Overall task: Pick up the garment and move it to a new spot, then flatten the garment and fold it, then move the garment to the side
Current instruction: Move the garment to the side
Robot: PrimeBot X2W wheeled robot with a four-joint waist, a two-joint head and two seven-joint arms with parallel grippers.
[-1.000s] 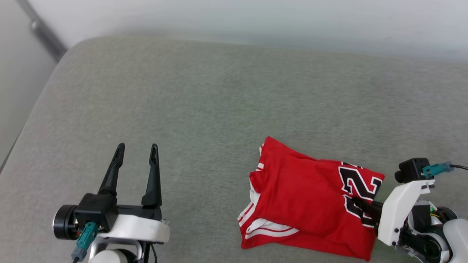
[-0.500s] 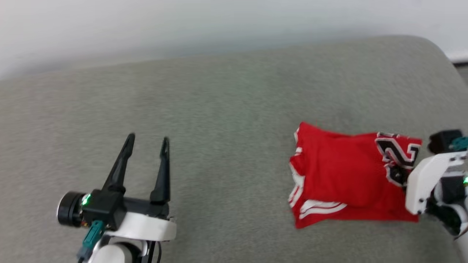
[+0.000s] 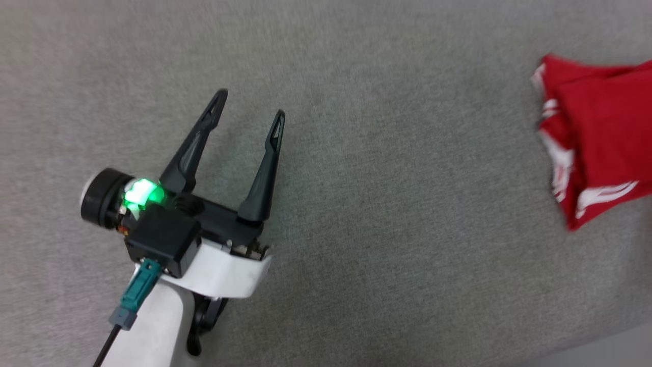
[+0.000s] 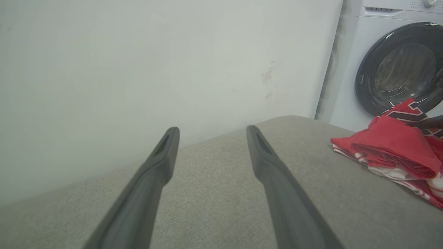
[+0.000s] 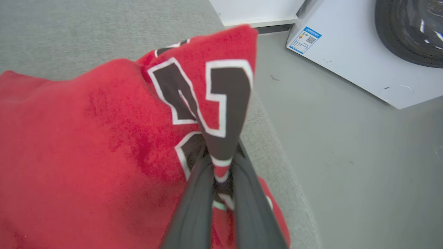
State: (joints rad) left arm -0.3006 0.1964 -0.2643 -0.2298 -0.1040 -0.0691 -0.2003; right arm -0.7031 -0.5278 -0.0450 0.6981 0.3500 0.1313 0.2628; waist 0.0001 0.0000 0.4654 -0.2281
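The garment [image 3: 601, 148], a folded red jersey with white trim, lies at the right edge of the head view on the grey cushion [image 3: 382, 229]. In the left wrist view the garment [image 4: 394, 148] sits far to the right of my fingers. My left gripper [image 3: 249, 104] stands open over bare cushion, well to the garment's left, with nothing between its fingers [image 4: 277, 186]. My right gripper [image 5: 219, 155] is shut on the garment [image 5: 86, 145], pinching a fold with a black white-outlined number near the cushion's edge.
A white washing machine [image 4: 387, 62] with a dark round door stands beyond the cushion's end, also seen as the washing machine [image 5: 363, 52] on the grey floor [image 5: 346, 166]. A pale wall [image 4: 138, 69] runs behind the cushion.
The head camera has swung left and down, so the garment now sits at the picture's right edge. The right gripper keeps its grip on the garment; the left stays open.
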